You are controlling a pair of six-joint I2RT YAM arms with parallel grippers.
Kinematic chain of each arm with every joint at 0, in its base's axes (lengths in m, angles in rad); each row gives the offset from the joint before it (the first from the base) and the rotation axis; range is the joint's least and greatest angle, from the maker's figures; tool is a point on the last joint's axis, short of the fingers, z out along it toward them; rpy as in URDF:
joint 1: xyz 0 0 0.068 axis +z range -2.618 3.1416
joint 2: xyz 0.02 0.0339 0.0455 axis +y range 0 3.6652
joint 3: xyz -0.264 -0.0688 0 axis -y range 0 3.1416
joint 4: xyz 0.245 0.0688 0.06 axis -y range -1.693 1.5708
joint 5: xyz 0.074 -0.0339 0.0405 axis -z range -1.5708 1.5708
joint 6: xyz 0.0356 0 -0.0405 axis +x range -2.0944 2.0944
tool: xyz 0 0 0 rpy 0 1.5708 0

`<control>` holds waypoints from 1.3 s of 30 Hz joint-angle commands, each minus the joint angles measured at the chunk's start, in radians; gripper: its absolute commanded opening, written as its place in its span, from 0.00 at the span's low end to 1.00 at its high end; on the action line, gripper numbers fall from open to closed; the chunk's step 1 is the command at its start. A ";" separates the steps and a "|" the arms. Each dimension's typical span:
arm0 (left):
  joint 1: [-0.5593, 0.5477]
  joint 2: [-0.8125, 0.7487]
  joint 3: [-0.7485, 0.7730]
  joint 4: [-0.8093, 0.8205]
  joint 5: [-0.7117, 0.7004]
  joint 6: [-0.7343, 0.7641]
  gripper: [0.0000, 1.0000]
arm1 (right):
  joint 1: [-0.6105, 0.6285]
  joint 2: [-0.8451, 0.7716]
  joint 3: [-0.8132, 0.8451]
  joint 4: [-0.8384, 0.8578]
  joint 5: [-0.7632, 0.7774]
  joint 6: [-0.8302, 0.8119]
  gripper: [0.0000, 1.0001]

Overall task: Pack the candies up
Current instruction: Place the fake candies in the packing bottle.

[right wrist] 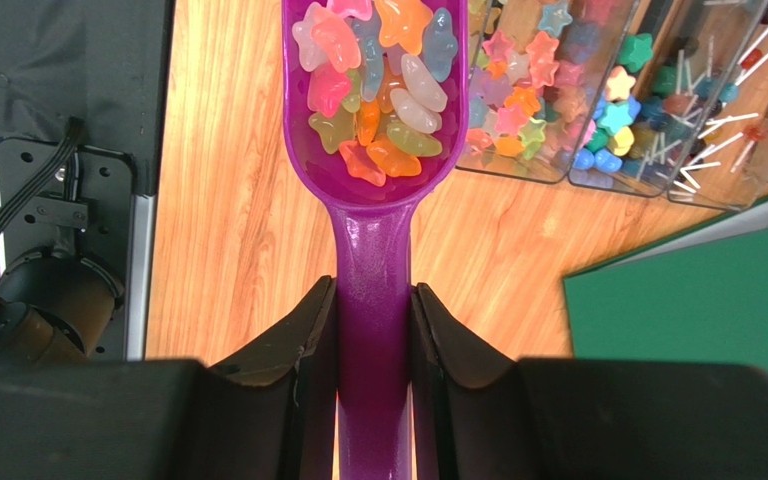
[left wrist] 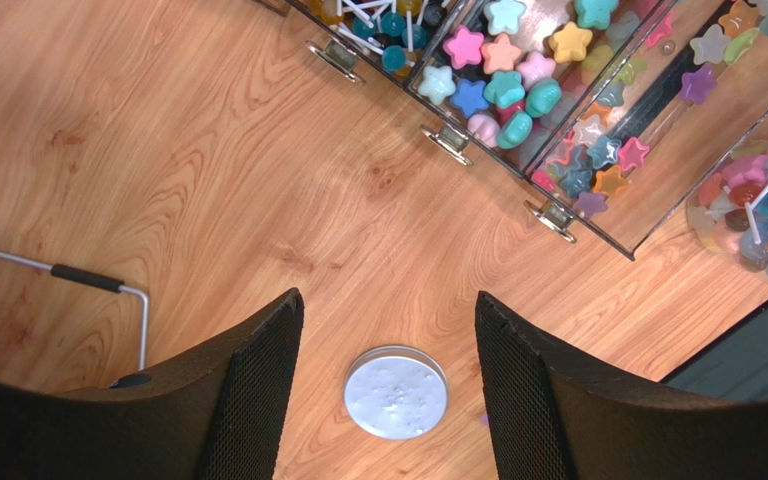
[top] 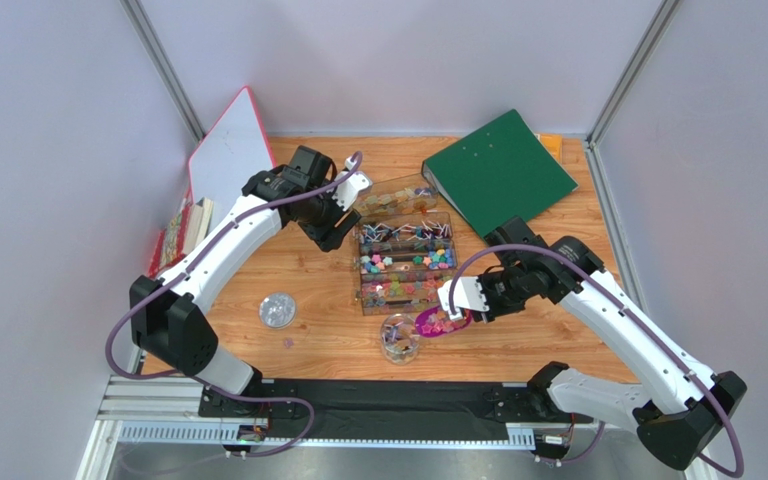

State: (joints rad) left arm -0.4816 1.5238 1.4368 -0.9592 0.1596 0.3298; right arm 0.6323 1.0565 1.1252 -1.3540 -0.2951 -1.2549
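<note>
The right gripper (right wrist: 373,290) is clamping narrowly on the handle of the purple scoop (right wrist: 371,235), one finger on each side. The scoop is lying level and is carrying a heap of candies (right wrist: 378,95) in pink, orange, yellow, green and pale blue, several of them star-shaped. In the top view the scoop (top: 442,322) is hanging near the middle of the near edge, its bowl just right of a small clear jar (top: 399,338); whether the two are touching is not clear. The jar is standing upright with some candies already inside. Just beyond it, in the middle of the tabletop, a clear box (top: 405,262) is lying with its compartments open, holding more candies (left wrist: 503,70) and lollipops with white sticks. The left gripper (left wrist: 388,300) is hovering over bare wood by the box's left side, its fingers (left wrist: 258,370) spread wide and holding nothing. A round silvery lid (left wrist: 396,392) is lying flat on the table, showing between them in the wrist view; it is sitting left of the jar, toward the near edge. One loose candy (top: 288,343) is lying near the lid. A green binder (top: 499,172) is lying at the far right corner, a white board (top: 230,155) is leaning at the far left corner, and books (top: 183,232) are standing along the left edge.
</note>
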 commanded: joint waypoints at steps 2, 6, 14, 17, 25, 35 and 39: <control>0.003 -0.071 -0.035 0.046 0.031 -0.037 0.70 | 0.043 0.033 0.079 -0.074 0.088 0.089 0.00; 0.003 -0.103 -0.061 0.056 0.034 -0.038 0.70 | 0.073 0.068 0.099 -0.074 0.125 0.114 0.00; 0.003 -0.137 -0.127 0.102 0.037 -0.055 0.70 | 0.165 0.109 0.151 -0.112 0.220 0.147 0.00; 0.003 -0.142 -0.142 0.119 0.041 -0.064 0.70 | 0.193 0.109 0.160 -0.123 0.249 0.152 0.00; 0.003 -0.163 -0.185 0.155 0.047 -0.080 0.70 | 0.277 0.123 0.177 -0.146 0.339 0.186 0.00; 0.003 -0.178 -0.202 0.189 0.057 -0.095 0.70 | 0.343 0.155 0.193 -0.180 0.422 0.218 0.00; 0.003 -0.189 -0.205 0.192 0.055 -0.089 0.70 | 0.360 0.161 0.189 -0.183 0.445 0.221 0.00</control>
State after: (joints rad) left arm -0.4816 1.3739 1.2377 -0.8021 0.2012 0.2546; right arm 0.9752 1.2140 1.2819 -1.3563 0.0872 -1.0573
